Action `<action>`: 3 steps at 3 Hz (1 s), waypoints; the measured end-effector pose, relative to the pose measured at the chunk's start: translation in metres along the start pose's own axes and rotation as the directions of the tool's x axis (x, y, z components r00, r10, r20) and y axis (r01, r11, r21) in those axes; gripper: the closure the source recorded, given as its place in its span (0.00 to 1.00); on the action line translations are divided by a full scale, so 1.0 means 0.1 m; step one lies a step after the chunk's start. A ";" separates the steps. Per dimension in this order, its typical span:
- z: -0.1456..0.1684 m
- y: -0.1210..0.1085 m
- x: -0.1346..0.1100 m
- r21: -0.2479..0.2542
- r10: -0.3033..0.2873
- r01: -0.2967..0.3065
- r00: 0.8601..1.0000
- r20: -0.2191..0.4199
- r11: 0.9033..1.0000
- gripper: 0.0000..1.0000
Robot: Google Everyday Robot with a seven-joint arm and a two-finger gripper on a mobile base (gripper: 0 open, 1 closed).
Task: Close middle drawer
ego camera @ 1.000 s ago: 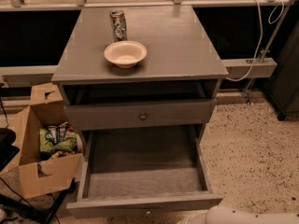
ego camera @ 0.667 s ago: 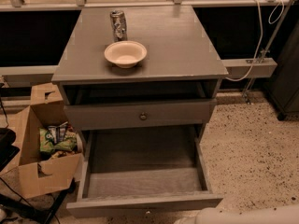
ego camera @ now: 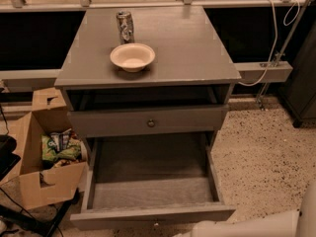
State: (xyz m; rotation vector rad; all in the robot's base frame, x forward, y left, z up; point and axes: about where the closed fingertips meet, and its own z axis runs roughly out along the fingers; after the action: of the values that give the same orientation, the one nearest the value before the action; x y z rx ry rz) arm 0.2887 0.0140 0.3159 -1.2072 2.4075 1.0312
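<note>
Cardboard box (ego camera: 47, 181): on the floor left of the cabinet (ego camera: 197, 58), holding snack packets.
Can (ego camera: 125, 26) and bowl (ego camera: 132, 57): on the cabinet top, unmoved.
Top drawer (ego camera: 187, 120): slightly out.
Middle drawer (ego camera: 123, 215): pulled far out, same extension as a second ago.
Gripper (ego camera: 191, 229): at the lower edge, just right of the drawer front, reaching further left than before; how far open, cannot tell.
</note>
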 end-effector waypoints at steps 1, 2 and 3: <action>0.24 -0.01 -0.07 -0.030 0.008 -0.008 1.000 0.017 1.000 1.00; 0.46 -0.08 -0.15 -0.042 0.013 -0.012 1.000 0.028 0.999 1.00; 0.66 -0.27 -0.30 -0.024 0.009 -0.008 0.999 0.034 1.000 1.00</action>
State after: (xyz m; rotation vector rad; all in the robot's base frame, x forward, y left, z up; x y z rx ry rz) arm 0.3233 0.0667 0.2713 -1.1787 2.3834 1.0775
